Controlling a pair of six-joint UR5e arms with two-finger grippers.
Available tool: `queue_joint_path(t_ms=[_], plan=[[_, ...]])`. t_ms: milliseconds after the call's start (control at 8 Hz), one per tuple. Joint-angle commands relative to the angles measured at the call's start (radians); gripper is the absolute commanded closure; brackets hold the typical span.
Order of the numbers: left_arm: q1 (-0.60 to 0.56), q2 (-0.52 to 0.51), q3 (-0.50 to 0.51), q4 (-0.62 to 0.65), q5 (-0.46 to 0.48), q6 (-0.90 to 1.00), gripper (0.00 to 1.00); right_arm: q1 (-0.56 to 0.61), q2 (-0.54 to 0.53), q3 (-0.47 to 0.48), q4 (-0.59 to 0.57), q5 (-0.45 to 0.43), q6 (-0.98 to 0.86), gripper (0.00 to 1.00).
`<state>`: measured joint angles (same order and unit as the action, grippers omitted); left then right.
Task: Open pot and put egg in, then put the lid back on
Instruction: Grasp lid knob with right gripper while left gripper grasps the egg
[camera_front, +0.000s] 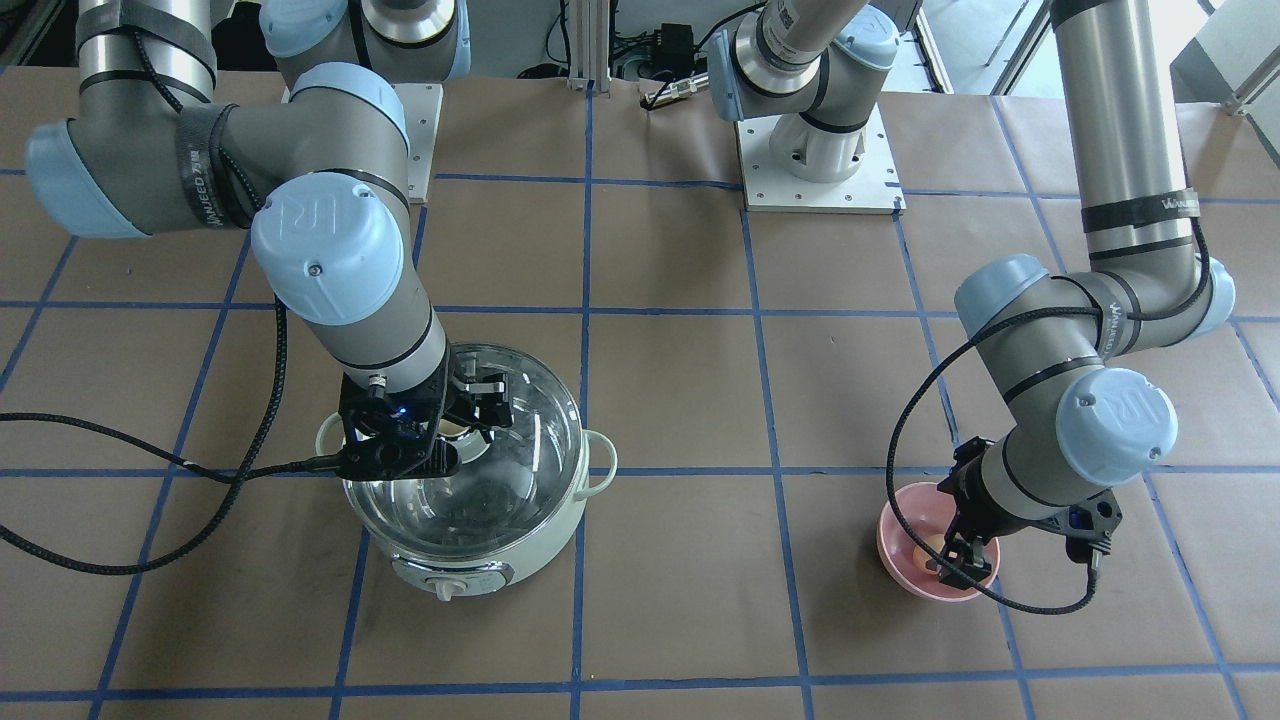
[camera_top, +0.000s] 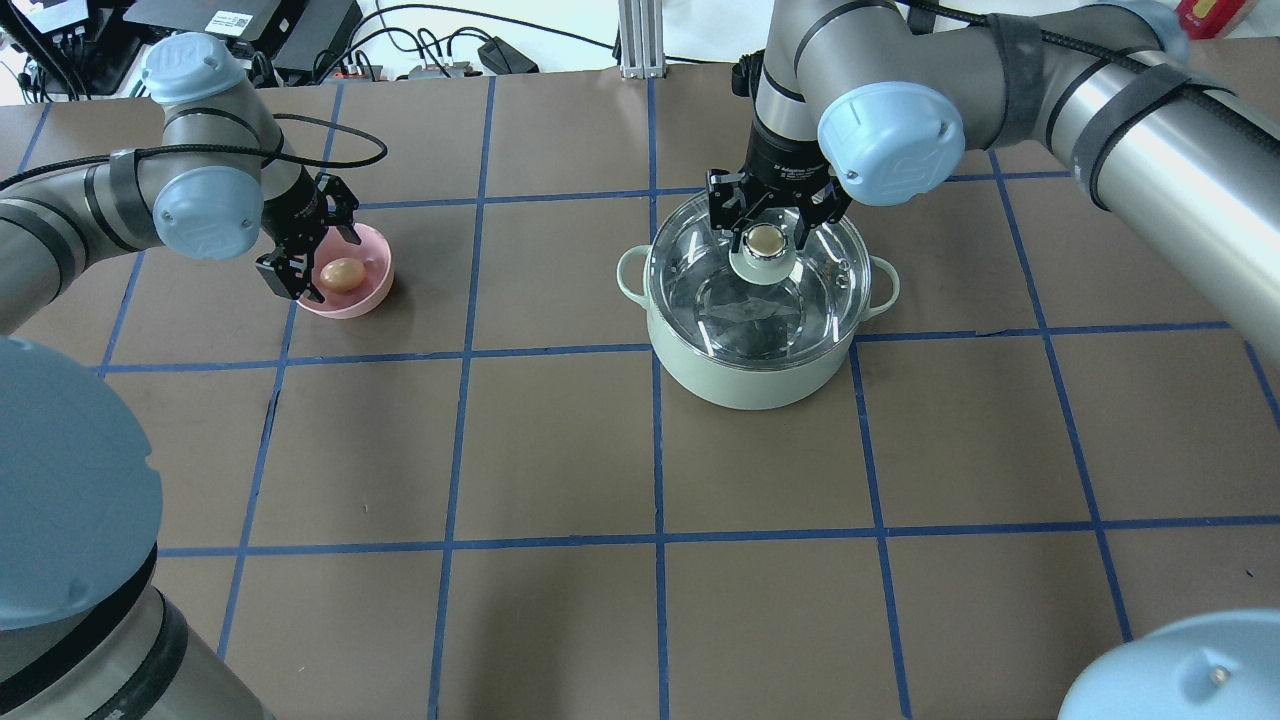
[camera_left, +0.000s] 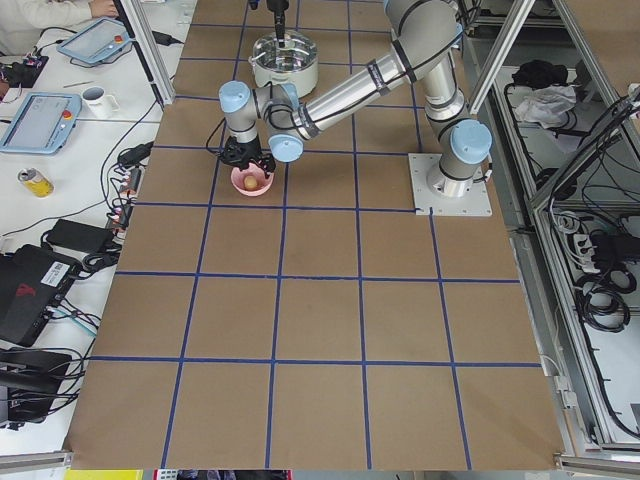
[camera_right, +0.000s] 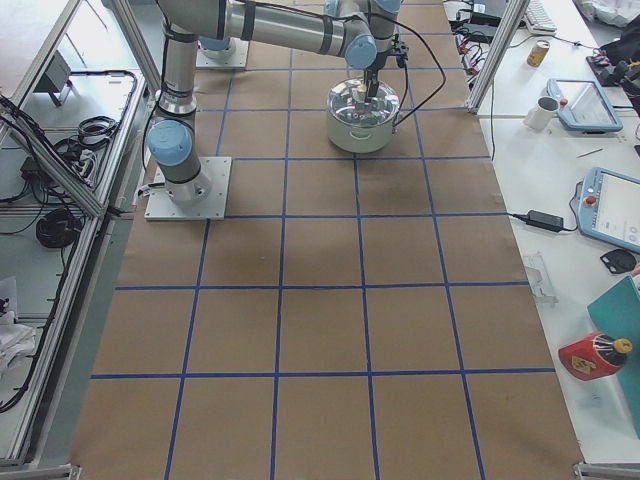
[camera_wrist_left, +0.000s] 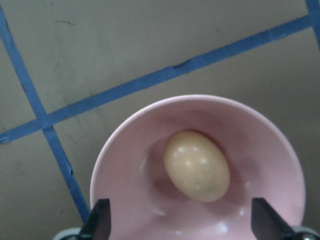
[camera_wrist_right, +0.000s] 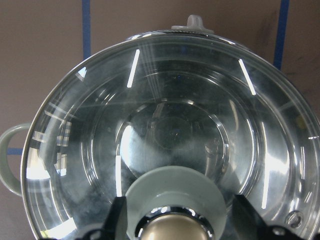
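Pale mint-green round electric cooking pot (camera_top: 750, 375) sits on the brown paper-covered table with the blue tape grid (camera_top: 560, 440), over on the robot's right half and toward the far side from its base. Its domed clear glass lid (camera_top: 700, 300) is seated on it, beige-gold knob (camera_top: 766, 238) in the middle. The right gripper (camera_top: 766, 222) hangs straight down over that knob. In the right wrist view its two black fingers (camera_wrist_right: 119, 216) stand on either side of the lid's pale green centre base with a bit of gap, so they're spread and not clamping anything. The small tan oval egg (camera_top: 341, 274) is lying in the bottom of a small pink round bowl (camera_top: 378, 285) on the robot's left half, well apart from the pot. The left gripper (camera_top: 312, 255) is right above the bowl. The left wrist view shows its fingertips (camera_wrist_left: 100, 220) spread wide at the bowl's near rim, with the egg (camera_wrist_left: 196, 166) lying untouched ahead of them, so that one's got hold of nothing either.
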<state>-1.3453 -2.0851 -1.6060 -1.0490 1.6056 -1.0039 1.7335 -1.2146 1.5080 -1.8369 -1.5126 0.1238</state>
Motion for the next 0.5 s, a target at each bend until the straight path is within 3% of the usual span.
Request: queue_joint_path(t_ms=[0,125,250,375], plan=[[0.0,-0.021,-0.002,0.012,-0.006,-0.001,0.0,0.0,-0.008,0.0,0.007,0.032,0.005,0.66],[0.0,-0.036,-0.003,0.012,-0.007,-0.001,0.0,0.0,-0.013,0.0,0.013,0.038,0.013,0.93],[0.0,-0.046,-0.003,0.012,-0.007,0.001,0.0,0.0,-0.013,-0.006,0.022,0.037,0.013,1.0],[0.0,-0.046,-0.003,0.012,-0.006,0.002,0.0,0.0,-0.023,-0.011,0.024,0.037,0.013,1.0]])
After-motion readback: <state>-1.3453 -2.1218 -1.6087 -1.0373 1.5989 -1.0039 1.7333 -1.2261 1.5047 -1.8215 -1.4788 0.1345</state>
